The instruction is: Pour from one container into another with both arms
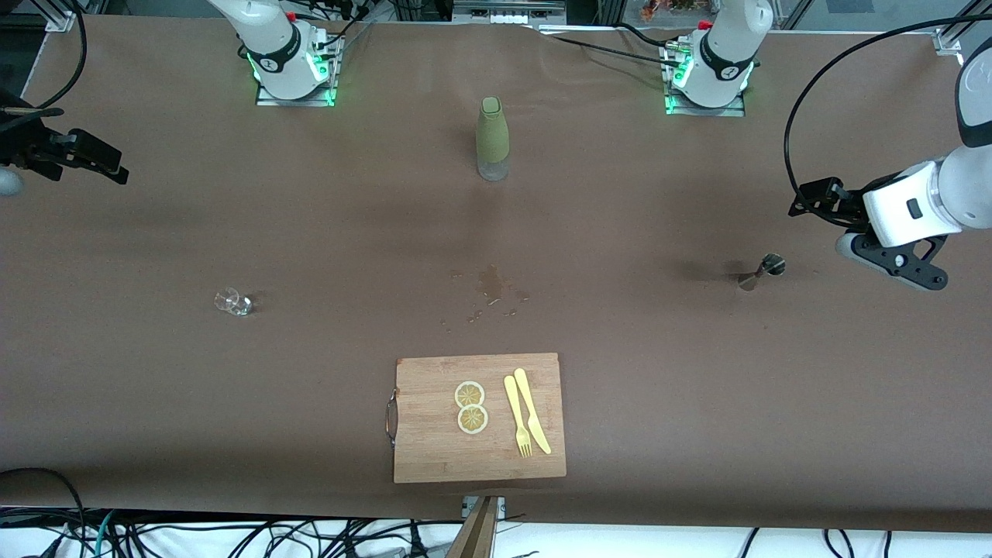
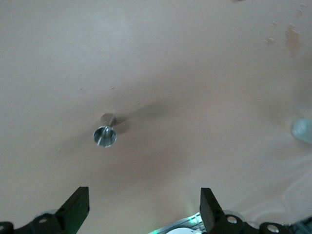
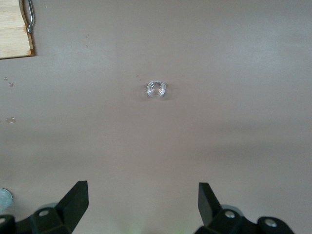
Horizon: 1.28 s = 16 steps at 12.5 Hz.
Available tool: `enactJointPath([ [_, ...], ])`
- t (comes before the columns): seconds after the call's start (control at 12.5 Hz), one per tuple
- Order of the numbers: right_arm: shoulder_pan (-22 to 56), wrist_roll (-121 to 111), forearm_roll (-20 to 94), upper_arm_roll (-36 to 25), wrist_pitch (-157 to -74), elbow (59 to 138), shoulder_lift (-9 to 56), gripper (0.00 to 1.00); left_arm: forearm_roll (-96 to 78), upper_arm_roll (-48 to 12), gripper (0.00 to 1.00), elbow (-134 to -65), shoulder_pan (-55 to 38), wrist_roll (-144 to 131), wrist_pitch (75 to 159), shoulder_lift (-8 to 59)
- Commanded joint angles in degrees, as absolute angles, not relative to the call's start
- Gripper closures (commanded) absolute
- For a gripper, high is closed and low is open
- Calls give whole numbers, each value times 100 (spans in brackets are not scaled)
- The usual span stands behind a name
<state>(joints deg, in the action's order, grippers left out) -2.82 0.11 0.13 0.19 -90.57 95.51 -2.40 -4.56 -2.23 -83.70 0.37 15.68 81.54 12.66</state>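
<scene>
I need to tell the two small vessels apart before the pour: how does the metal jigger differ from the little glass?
The metal jigger is opaque and silvery; the small glass is clear. The jigger is an hourglass shape, the glass short and round. The jigger stands toward the left arm's end of the table, the glass toward the right arm's end. Both are small, sit on the bare table, and are untouched.

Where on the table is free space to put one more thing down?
Bare cloth lies between the small glass and the cutting board, and between the board and the metal jigger. Wet drops spoil the patch between the bottle and the board.
</scene>
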Motion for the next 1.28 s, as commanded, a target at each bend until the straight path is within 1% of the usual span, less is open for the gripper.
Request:
enactJointPath([
  [0.0, -264, 53, 97, -9, -9026, 9448, -211, 0, -229, -448, 0, -8980, 106, 662, 8235, 687],
  [0.16, -264, 44, 88, -9, -9026, 9448, -211, 0, -229, -527, 0, -9192, 88, 291, 8209, 450],
  [0.32, -264, 44, 97, -9, -9026, 9448, -211, 0, -185, -615, 0, -9534, 88, 106, 8270, 46],
  [0.48, -264, 44, 88, -9, -9026, 9448, -211, 0, -176, -685, 0, -9580, 105, 70, 8297, -26],
  [0.64, -264, 53, 97, -9, -9044, 9448, -211, 0, 148, -694, 0, -9458, 105, 157, 8314, -35],
  [0.72, -264, 44, 88, -9, -9035, 9448, -211, 0, 202, -694, 0, -9274, 105, 193, 8306, -26],
  [0.96, -272, 44, 88, -9, -9035, 9457, -211, 0, 27, -642, 0, -8922, 149, -174, 8288, -9],
  [1.2, -272, 44, 88, -9, -9053, 9457, -211, 0, -18, -615, 0, -8886, 167, -378, 8288, -18],
])
